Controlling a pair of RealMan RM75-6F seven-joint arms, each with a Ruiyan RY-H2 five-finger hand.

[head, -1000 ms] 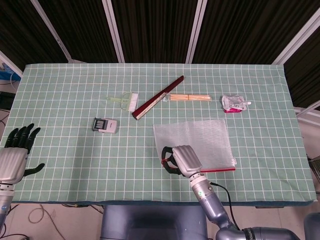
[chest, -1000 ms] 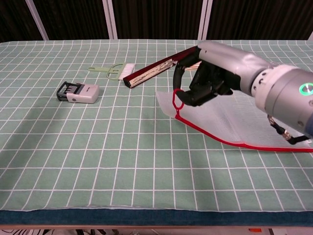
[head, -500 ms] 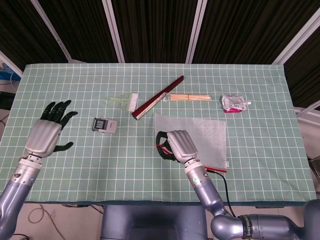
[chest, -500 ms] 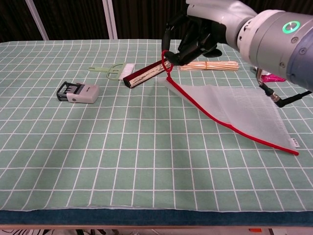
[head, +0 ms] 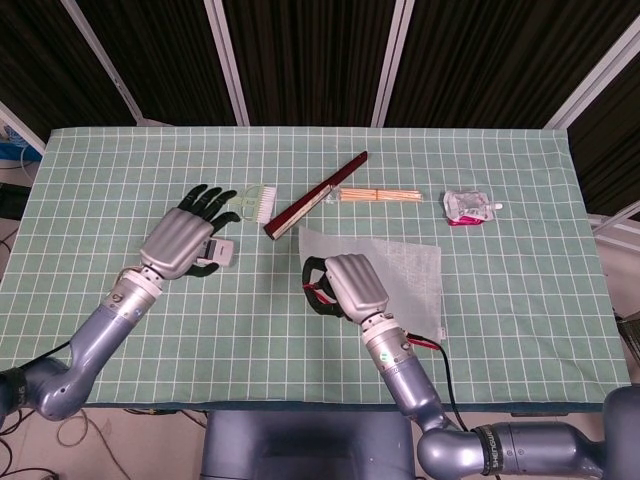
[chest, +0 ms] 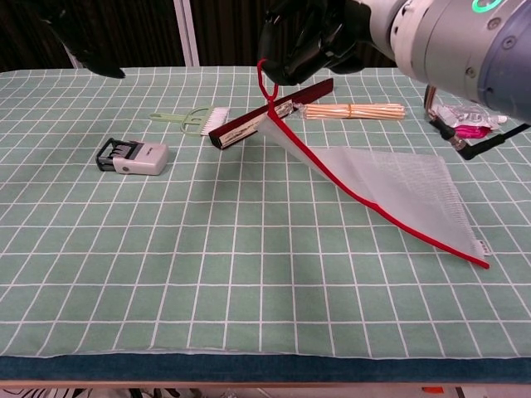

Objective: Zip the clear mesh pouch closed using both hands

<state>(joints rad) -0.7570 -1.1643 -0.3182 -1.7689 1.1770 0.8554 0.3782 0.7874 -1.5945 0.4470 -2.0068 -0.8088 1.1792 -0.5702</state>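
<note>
The clear mesh pouch [head: 390, 272] with a red zipper edge [chest: 373, 209] lies right of centre. Its near-left corner is lifted off the cloth, so the mesh [chest: 394, 178] slopes down to the right. My right hand [head: 348, 286] grips the red loop [chest: 264, 76] at that raised corner, and in the chest view it [chest: 323, 37] is high at the top. My left hand [head: 183, 238] hovers with fingers spread and holds nothing, left of the pouch and partly over a small stamp. The zipper slider's position cannot be made out.
A grey stamp [chest: 133, 155] sits at the left. A small brush [chest: 192, 120], a dark red folded fan [chest: 270, 112] and a bundle of wooden sticks [chest: 353, 110] lie behind the pouch. A pink sachet [head: 468, 207] lies at the back right.
My right hand raised the pouch's corner higher and drew it left and away from me. My left hand swung in from the table's left edge to above the stamp.
</note>
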